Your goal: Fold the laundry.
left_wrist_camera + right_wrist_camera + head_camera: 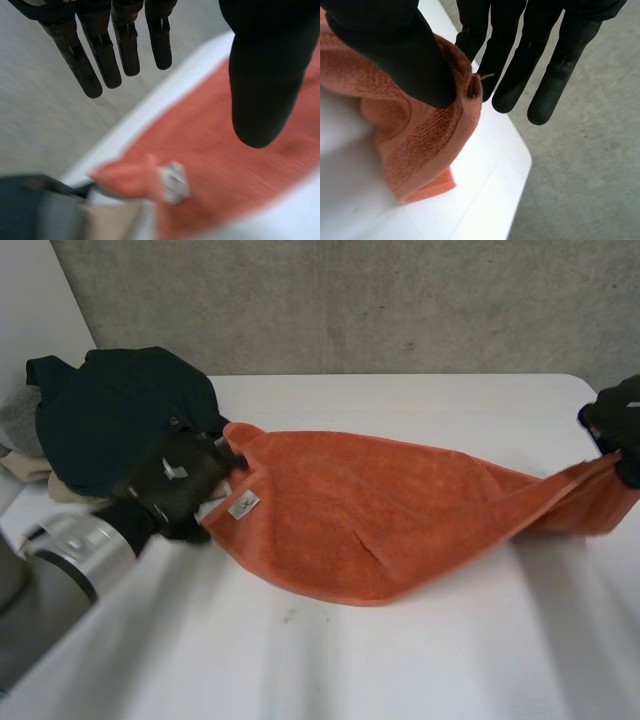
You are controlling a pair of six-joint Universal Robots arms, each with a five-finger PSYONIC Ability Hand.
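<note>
Pinched in r. hand [620, 430]: end corner of orange towel [370, 510], stretched across table [400, 670]. L. hand [175, 485] slack, fingers straight, over corner w/ label [243, 505]. Best grab there, pull taut evenly before folding.

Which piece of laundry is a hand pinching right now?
The orange towel: the right hand pinches its end, while the dark garment lies heaped beside the left hand.

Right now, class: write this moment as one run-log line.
left hand: open, at labelled corner of orange towel | right hand: pinches its far corner, raised | dark clothes: heaped beside left hand
</note>
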